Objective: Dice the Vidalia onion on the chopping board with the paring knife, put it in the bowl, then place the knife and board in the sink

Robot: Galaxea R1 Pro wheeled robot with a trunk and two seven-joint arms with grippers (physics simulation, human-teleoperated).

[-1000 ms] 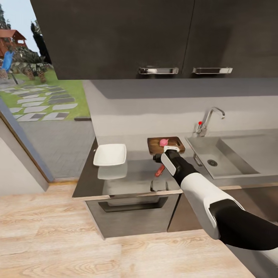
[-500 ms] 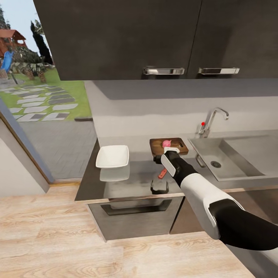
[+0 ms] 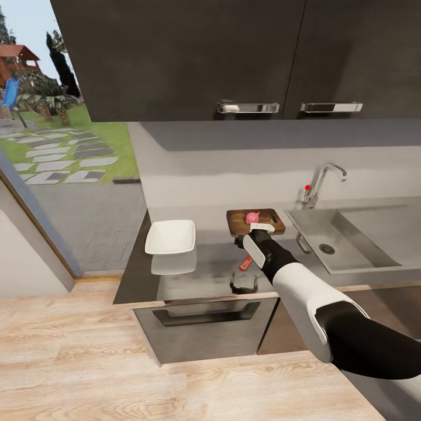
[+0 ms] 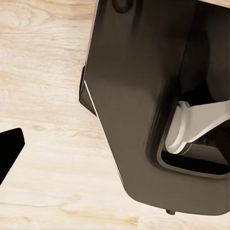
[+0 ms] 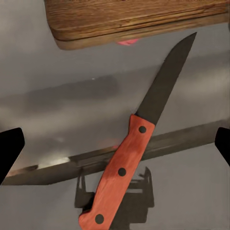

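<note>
Paring knife (image 5: 139, 143) perhaps beside chopping board (image 5: 134, 19)

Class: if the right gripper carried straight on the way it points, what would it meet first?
Most likely the paring knife, lying on the countertop directly beneath the open right gripper; the chopping board lies beyond.

Daylight flooding in through window (image 3: 52, 117) at far left, garden outside rendering bright. Upper cabinets (image 3: 204, 52) staying dark, casting soft shadow band along wall beneath. Glossy bench (image 3: 199, 275) mirroring bowl (image 3: 170, 237) and arm as pale and dark reflections. Right wrist view: bench showing smeared grey streaks of glare, knife (image 5: 139, 148) rendering sharp, right claw shadow (image 5: 120, 196) falling dark beneath handle. Left wrist view: evenly lit floor (image 4: 43, 120), mild blur. Slight softness overall.
</note>
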